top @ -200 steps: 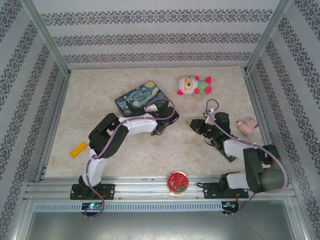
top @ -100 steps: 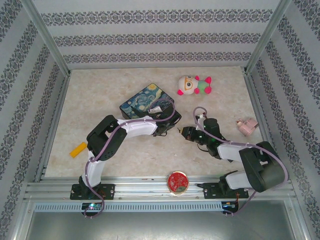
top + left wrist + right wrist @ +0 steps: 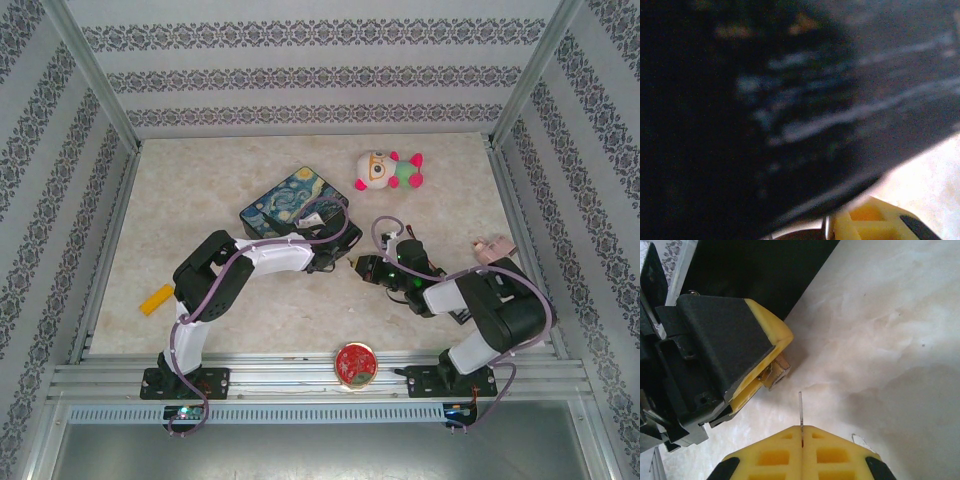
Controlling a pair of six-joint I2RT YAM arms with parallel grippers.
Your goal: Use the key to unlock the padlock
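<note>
Noted yellow block (image 3: 157, 299) lying flat near left edge of table (image 3: 200, 200), well apart from everything else.

Left of centre, toward far edge: painted tin (image 3: 285, 200), lid down. Cannot tell what is inside.

Just beside tin's near right corner: left gripper (image 3: 336, 257) (image 3: 767, 372), yellow pads (image 3: 770, 335) pinching padlock (image 3: 777, 370). Saw only a brass and silver corner of it poking out between the pads in right wrist view. Cannot tell whether it rests on the table. In left wrist view, found one yellow fingertip (image 3: 867, 225) under a dark, blurred surface.

At near edge, about the middle: red disc (image 3: 356, 363).

Just right of left gripper: right gripper (image 3: 362, 267) (image 3: 802, 430), fingers pressed together on key (image 3: 800, 409). Thin blade sticking out of the seam between the fingertips, aimed toward padlock, tip close to it but not touching.

Toward far edge, right of centre: soft toy (image 3: 388, 170).

Near right edge: pink object (image 3: 490, 245), partly behind right arm's elbow.

Against one second earlier:
- Found tin turned and shifted slightly right.
- Found left gripper slightly further right.
- Found right gripper moved left, from apart to just beside left gripper, with its elbow folded up in front of pink object.
- Found block, disc and toy unmoved.
</note>
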